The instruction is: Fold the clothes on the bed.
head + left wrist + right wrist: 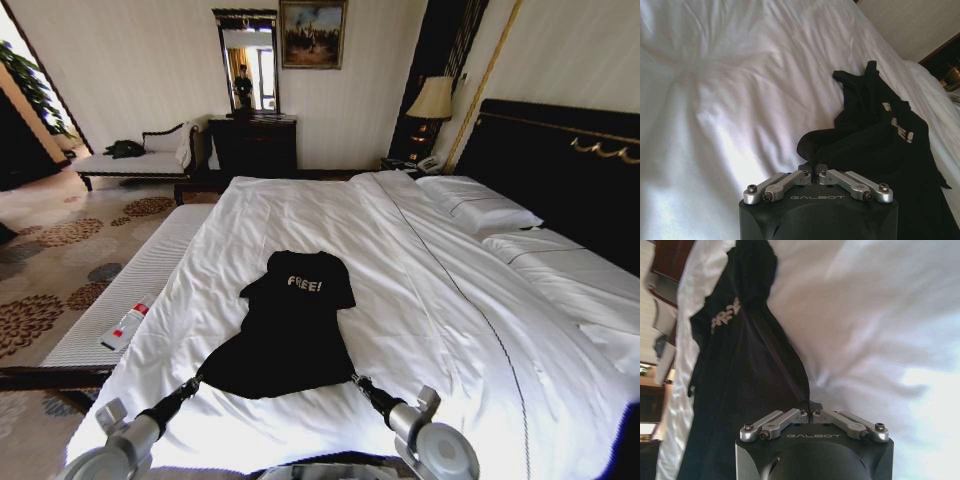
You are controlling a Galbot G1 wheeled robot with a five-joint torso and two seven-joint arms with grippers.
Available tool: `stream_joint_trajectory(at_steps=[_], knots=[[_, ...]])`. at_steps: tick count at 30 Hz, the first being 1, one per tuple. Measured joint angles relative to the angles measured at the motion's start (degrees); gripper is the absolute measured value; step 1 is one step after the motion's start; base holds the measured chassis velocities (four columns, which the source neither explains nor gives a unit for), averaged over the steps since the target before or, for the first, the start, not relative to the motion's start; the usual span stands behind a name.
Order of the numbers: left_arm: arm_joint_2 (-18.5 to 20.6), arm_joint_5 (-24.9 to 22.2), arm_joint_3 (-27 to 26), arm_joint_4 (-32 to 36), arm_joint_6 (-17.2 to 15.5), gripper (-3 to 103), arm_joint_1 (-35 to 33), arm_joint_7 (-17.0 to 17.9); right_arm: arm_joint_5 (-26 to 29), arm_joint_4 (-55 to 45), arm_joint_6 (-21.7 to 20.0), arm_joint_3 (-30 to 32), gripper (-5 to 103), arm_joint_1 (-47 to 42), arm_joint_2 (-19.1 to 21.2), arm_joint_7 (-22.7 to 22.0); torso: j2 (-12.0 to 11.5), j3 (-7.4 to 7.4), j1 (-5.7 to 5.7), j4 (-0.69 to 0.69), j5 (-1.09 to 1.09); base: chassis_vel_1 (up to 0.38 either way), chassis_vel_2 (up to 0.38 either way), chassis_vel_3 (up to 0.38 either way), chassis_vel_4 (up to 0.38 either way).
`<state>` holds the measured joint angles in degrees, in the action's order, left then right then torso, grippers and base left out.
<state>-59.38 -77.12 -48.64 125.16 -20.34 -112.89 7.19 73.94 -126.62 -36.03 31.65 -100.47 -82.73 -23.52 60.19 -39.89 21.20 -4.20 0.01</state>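
Pinching T-shirt (290, 330) hem: left end effector (197, 381), right end effector (354, 380).

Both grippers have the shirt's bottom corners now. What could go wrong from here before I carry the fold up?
The left gripper and right gripper each pinch only a small tip of the T-shirt hem, so a corner may slip out when lifted. The sleeves near the "FREE!" lettering are already bunched, so the fold may come out crooked. The soft white duvet might wrinkle and drag along.
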Motion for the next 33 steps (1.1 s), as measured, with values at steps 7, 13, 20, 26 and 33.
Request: stream_joint_trajectory(at_steps=[7, 13, 20, 26, 33], knots=[[-1.1, -0.4, -2.4, 4.2, 0.2, 2, -4.5, 0.0, 2.4, -4.7, -4.3, 2.5, 0, -3.8, 1.7, -5.7, 0.0, 0.00, 0.00, 0.00, 0.00, 0.000, 0.000, 0.000, 0.000], [-1.6, -0.3, -4.3, 7.2, 0.8, 2, -9.6, -0.3, 5.3, -7.8, -6.1, 4.1, 0, -5.2, 3.3, -10.6, 0.0, 0.00, 0.00, 0.00, -0.01, 0.000, 0.000, 0.000, 0.000], [-2.7, 1.3, -5.1, 8.0, 1.8, 2, -14.4, -0.5, 4.7, -7.6, -6.1, 3.4, 0, -6.4, 3.3, -11.9, 0.0, 0.00, 0.00, 0.01, 0.00, 0.000, 0.000, 0.000, 0.000], [-3.4, 3.9, -4.1, 6.2, 2.9, 2, -16.5, -0.5, 2.7, -6.6, -6.3, 3.1, 0, -7.5, 3.4, -11.8, 0.0, 0.00, 0.00, 0.00, -0.01, 0.000, 0.000, 0.000, 0.000], [-4.2, 6.5, -2.1, 5.2, 4.0, 2, -17.9, -0.5, 0.4, -6.9, -6.3, 2.5, 0, -8.7, 3.5, -11.8, 0.0, 0.00, 0.00, 0.00, -0.01, 0.000, 0.000, 0.000, 0.000]])
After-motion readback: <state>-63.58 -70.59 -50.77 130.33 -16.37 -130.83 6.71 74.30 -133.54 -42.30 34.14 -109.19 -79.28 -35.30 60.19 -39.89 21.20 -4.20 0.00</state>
